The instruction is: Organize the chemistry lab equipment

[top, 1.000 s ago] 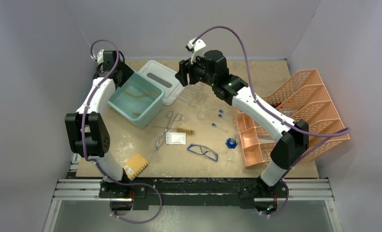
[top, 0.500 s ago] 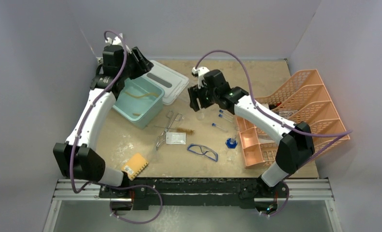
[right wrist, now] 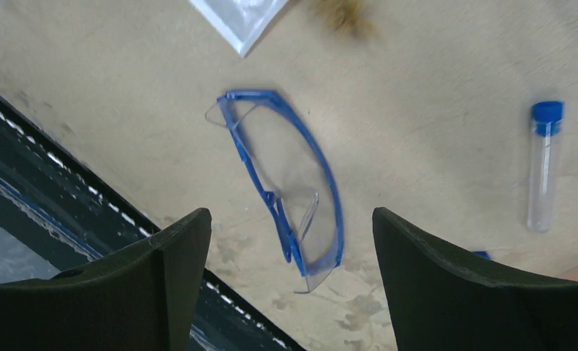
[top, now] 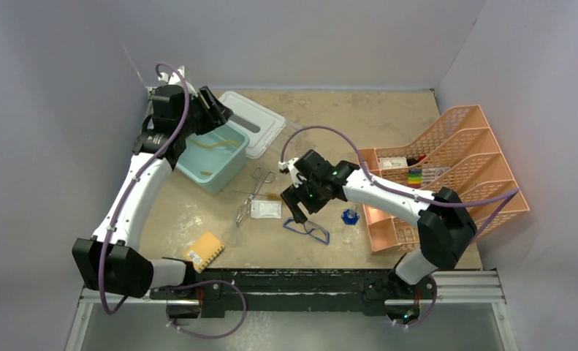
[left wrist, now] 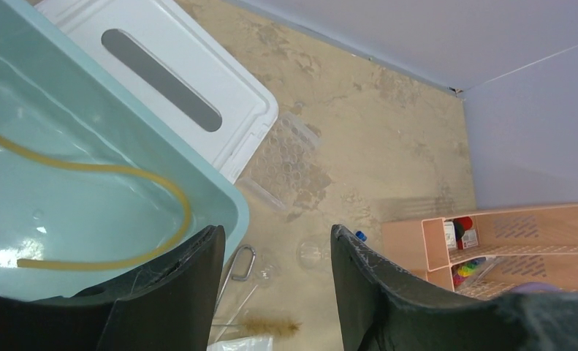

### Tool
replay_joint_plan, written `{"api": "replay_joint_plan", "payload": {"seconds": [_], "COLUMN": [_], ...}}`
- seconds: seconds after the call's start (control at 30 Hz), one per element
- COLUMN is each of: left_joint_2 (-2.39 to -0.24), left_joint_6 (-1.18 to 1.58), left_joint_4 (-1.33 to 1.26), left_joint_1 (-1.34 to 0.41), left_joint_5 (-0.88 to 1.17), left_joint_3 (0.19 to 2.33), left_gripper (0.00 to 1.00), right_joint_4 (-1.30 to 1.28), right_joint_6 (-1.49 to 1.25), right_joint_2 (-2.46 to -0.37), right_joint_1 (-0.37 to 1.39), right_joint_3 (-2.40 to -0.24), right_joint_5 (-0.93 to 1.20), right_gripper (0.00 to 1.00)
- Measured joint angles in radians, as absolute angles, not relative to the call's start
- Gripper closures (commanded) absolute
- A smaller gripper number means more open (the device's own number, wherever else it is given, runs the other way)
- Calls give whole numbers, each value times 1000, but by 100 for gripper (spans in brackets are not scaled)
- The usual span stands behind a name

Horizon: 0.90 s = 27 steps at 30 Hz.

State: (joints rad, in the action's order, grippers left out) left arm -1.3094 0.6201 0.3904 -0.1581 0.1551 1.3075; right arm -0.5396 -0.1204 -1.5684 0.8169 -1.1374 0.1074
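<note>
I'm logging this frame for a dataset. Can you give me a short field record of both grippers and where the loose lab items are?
left gripper: open, empty, over bin
right gripper: open, empty, above glasses
tubing: coiled inside bin
glasses: flat on table, not gripped
scissors: on table, between bin and glasses
packet: on table beside scissors
test tube: lying on table near glasses
</note>
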Motion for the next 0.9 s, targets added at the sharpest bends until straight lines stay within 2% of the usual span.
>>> {"api": "replay_joint_plan", "payload": {"seconds": [0.4,0.63,0.9], "left_joint_2": [-1275,-1267,-1259], "left_joint_6": [662,650,643], "left_joint_4": [390,429,466], "left_joint_1": [-159,-159,-159], "left_joint_5": [178,167,151], "left_joint_3": [1263,1272,1279], "left_gripper": [46,46,46], "right_joint_4": [-602,-566,-510], "right_joint_6": [-131,-132,-202], "right_joint_2": [-1651,-1737,-1735], "right_joint_1": [910,914,915], "right_joint_3": [-1104,-1072,-1054], "right_joint_5": [61,16,-59], "right_gripper": [24,34,49]}}
